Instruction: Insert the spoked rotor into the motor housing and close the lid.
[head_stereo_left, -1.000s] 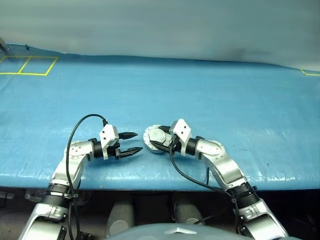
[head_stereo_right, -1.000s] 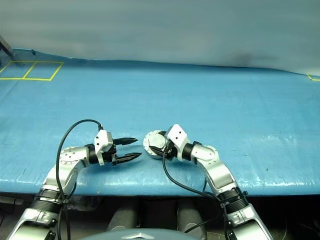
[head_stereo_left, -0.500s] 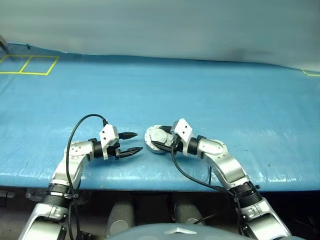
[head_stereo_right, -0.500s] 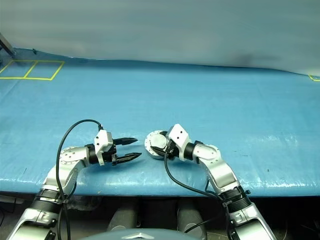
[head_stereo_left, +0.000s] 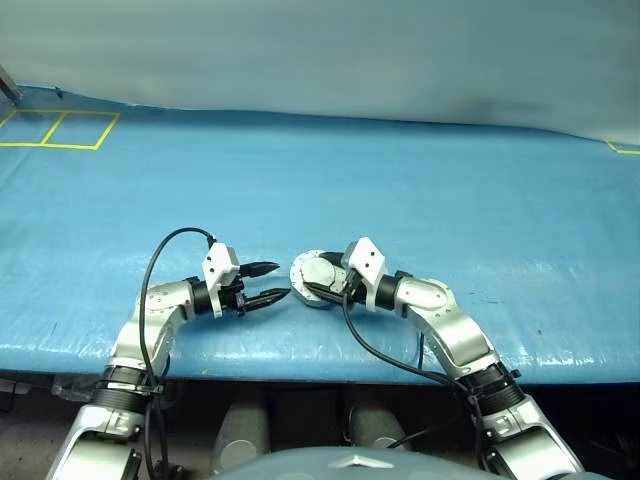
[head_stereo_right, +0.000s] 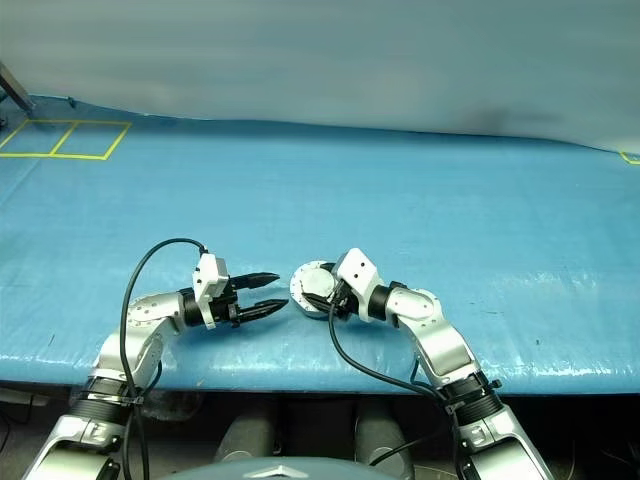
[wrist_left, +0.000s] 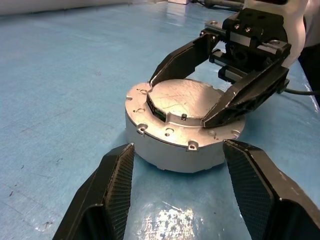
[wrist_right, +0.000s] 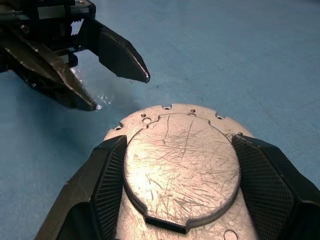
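The motor housing (wrist_left: 170, 152), a short silver puck, sits on the blue table with its lid (wrist_right: 182, 160) lying flat on top. The spoked rotor is hidden. My right gripper (wrist_left: 179, 101) reaches over the housing from the right. Its two black fingers (wrist_right: 107, 180) press against opposite sides of the lid's raised, scratched plate. My left gripper (head_stereo_left: 280, 281) hovers just left of the housing, pointing at it. Its fingers (wrist_left: 117, 185) stand apart with nothing between them, just short of the housing's side wall.
A blue sheet (head_stereo_left: 450, 200) covers the table. Its front edge (head_stereo_left: 300, 362) runs just below both arms. Yellow tape squares (head_stereo_left: 60, 130) mark the far left corner. A black cable (head_stereo_left: 160, 250) loops over the left arm and another hangs under the right arm.
My left gripper's fingers have drawn closer together and the hand has rolled a little. The right gripper and the housing have stayed put.
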